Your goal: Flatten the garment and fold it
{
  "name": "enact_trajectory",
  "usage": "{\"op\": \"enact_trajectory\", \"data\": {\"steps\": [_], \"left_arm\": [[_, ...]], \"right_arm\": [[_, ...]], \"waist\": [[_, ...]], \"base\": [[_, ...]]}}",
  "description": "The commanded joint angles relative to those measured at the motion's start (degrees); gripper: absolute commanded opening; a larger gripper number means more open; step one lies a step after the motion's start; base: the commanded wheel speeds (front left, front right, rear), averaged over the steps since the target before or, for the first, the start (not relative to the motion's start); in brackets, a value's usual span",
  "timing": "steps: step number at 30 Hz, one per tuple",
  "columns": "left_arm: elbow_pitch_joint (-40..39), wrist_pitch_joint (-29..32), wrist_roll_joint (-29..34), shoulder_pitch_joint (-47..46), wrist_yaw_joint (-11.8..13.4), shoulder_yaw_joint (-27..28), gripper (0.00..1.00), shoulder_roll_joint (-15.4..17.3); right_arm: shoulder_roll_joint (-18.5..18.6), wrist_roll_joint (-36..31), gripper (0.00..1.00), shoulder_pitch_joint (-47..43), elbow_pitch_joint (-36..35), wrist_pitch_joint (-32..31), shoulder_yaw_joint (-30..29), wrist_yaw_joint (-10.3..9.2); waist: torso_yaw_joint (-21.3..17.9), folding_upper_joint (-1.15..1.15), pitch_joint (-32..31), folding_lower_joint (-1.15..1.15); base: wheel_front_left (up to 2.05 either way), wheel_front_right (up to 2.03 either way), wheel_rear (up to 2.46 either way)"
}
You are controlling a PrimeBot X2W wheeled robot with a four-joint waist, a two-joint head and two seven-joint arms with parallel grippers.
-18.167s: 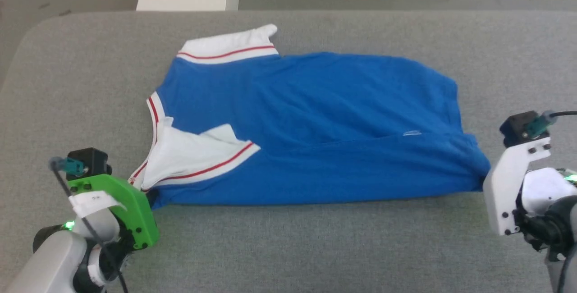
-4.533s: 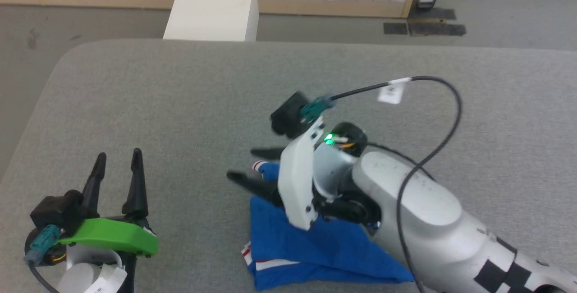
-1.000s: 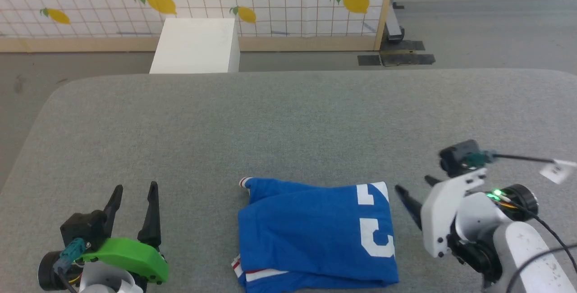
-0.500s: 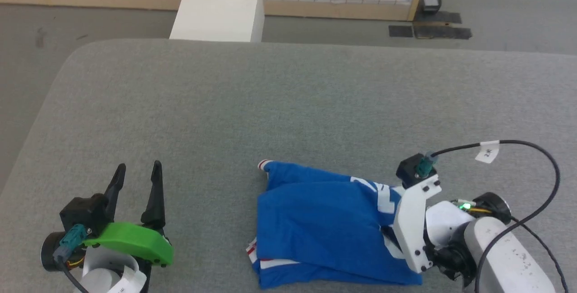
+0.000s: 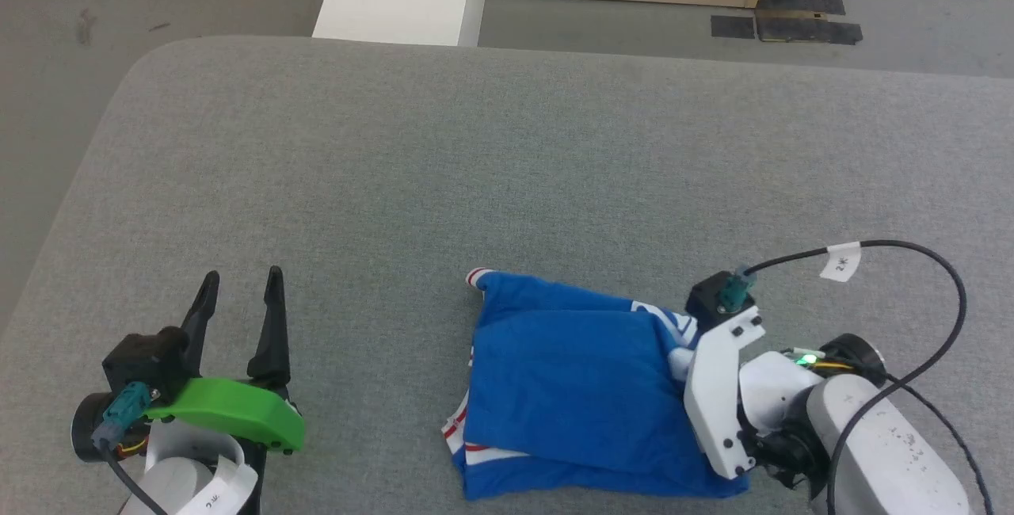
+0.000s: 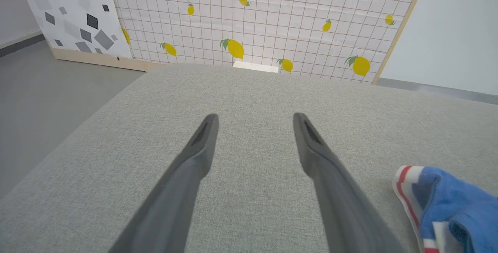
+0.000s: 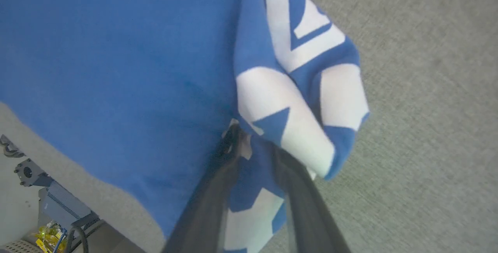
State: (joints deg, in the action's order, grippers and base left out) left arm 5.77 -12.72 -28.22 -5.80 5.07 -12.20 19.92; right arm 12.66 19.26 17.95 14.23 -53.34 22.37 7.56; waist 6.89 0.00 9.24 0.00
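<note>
Right gripper (image 7: 251,141) now pinching garment (image 5: 570,372) edge (numeral side), left gripper (image 5: 242,277) spread

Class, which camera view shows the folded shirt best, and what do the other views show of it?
The head view: the whole shirt lies in frame. The left wrist view catches a striped corner. The right wrist view is a close-up of blue cloth and white print, the right gripper pinching a fold.
</note>
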Motion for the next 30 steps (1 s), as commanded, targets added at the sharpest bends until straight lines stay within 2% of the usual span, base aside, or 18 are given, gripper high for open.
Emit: {"op": "enact_trajectory", "data": {"steps": [1,9,14,18,24,30], "left_arm": [[0.2,-0.5,0.0,-0.9,-0.3,-0.1,1.0,-0.1],[0.6,-0.6,-0.3,-0.9,-0.5,-0.5,1.0,-0.2],[0.3,-0.4,-0.5,-0.5,-0.5,-0.6,1.0,0.1],[-0.4,-0.3,-0.7,0.0,-0.4,-0.7,1.0,0.3],[-1.4,-0.1,-0.7,-0.4,-0.3,-0.9,1.0,0.5],[-2.5,0.7,-0.3,-2.2,-0.3,-1.1,1.0,1.4]], "right_arm": [[-0.3,0.8,0.0,-0.4,1.3,0.4,0.8,-0.08],[1.5,2.6,0.0,0.8,0.4,1.5,0.2,-0.08],[3.6,4.1,0.0,1.4,-0.7,0.7,0.6,-0.08],[6.1,5.0,0.0,2.5,-2.1,-0.2,0.7,-0.08],[9.3,6.0,0.0,4.6,-3.4,-1.5,0.5,-0.08],[10.5,6.5,0.0,7.3,-2.5,-1.1,-0.5,-0.08]], "waist": [[-0.1,0.0,-0.2,0.0],[-0.5,0.0,-2.0,0.0],[-3.2,0.0,-3.0,0.0],[-7.8,0.0,-2.9,0.0],[-17.1,0.0,-1.0,0.0],[-24.8,0.0,1.9,0.0]], "base": [[0.0,0.0,0.0],[0.0,0.0,0.0],[0.0,0.0,0.0],[0.0,0.0,0.0],[0.0,0.0,0.0],[0.0,0.0,0.0]]}}
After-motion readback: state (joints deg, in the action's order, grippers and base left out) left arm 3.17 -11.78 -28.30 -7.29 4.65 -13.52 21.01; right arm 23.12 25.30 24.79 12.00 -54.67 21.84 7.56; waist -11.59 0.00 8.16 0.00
